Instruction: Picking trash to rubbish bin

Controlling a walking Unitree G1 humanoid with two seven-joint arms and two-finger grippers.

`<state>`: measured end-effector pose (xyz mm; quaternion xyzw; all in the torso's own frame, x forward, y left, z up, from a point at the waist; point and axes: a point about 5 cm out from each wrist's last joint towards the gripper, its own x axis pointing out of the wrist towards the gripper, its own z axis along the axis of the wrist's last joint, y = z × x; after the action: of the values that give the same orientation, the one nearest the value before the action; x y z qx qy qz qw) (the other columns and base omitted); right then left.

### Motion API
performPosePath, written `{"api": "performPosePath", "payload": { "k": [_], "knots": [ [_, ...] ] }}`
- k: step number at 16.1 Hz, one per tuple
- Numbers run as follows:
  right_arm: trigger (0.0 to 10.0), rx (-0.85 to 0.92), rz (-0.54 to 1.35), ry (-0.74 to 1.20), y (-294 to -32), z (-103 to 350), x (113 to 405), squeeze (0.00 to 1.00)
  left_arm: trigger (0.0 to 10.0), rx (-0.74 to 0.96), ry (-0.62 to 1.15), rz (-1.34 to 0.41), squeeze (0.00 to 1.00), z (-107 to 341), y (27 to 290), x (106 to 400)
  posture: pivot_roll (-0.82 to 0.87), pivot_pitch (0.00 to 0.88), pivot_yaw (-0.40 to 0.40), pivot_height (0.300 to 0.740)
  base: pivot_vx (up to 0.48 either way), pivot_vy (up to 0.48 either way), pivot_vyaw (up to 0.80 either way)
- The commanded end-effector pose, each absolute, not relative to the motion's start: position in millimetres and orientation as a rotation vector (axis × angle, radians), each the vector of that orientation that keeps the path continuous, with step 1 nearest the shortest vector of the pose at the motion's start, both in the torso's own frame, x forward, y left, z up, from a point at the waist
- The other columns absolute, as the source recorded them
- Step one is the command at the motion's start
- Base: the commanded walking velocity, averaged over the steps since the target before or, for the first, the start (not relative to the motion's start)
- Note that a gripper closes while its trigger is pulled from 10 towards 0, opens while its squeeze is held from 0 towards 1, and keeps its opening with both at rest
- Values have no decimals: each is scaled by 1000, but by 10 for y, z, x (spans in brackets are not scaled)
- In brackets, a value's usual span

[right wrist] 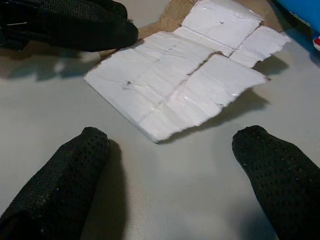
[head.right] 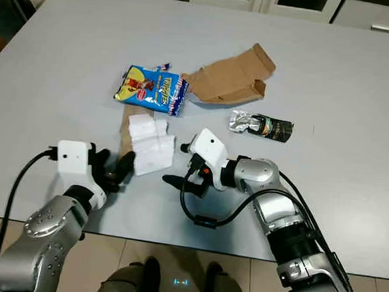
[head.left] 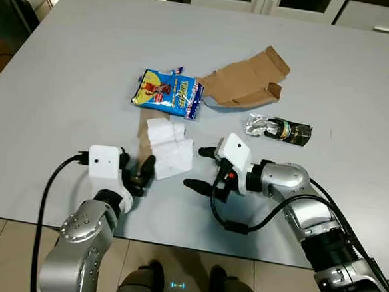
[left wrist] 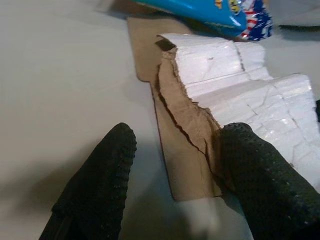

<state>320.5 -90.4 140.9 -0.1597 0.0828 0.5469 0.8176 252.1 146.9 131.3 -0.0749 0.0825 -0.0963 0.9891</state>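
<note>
A creased, torn piece of white-faced cardboard lies near the table's front edge on a torn brown cardboard strip (left wrist: 185, 150). Behind it are a blue snack bag (head.left: 168, 93), a flattened brown carton (head.left: 246, 79) and a crumpled foil-and-dark wrapper (head.left: 279, 130). My left gripper (head.left: 139, 175) is open at the white piece's near left corner. One of its fingers (left wrist: 265, 175) touches the white piece's edge and the other rests on bare table. My right gripper (head.left: 201, 168) is open just right of the white piece and facing it, with nothing between its fingers (right wrist: 280, 175).
The grey table (head.left: 87, 58) stretches wide around the trash, with bare surface to the left and far back. Its front edge runs just behind both wrists, with tiled floor (head.left: 0, 253) below. Cabinets (head.left: 377, 15) stand beyond the far side.
</note>
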Motion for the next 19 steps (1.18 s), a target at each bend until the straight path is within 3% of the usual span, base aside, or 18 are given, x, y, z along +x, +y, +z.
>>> {"api": "performPosePath", "payload": {
  "k": [1, 8, 11, 19],
  "knots": [
    [10000, -346, 1171, 202, -924, 1358, 3173, 0, 10000, -186, 290, -246, 0, 1046, 1398, 2472, -19, 239, 8, 740, 0, 0, 0],
    [10000, -337, 1166, 205, -942, 1355, 3163, 0, 10000, -231, 269, -444, 0, 972, 1183, 2537, -31, 243, 9, 740, 0, 0, 0],
    [10000, -271, 1205, 194, -838, 1389, 3120, 0, 10000, -232, 246, -518, 0, 969, 1005, 2602, -34, 242, 7, 740, 0, 0, 0],
    [10000, -209, 1267, 198, -683, 1380, 2983, 0, 10000, -280, 227, -560, 0, 967, 893, 2672, -44, 245, 7, 740, 0, 0, 0]
  ]
}}
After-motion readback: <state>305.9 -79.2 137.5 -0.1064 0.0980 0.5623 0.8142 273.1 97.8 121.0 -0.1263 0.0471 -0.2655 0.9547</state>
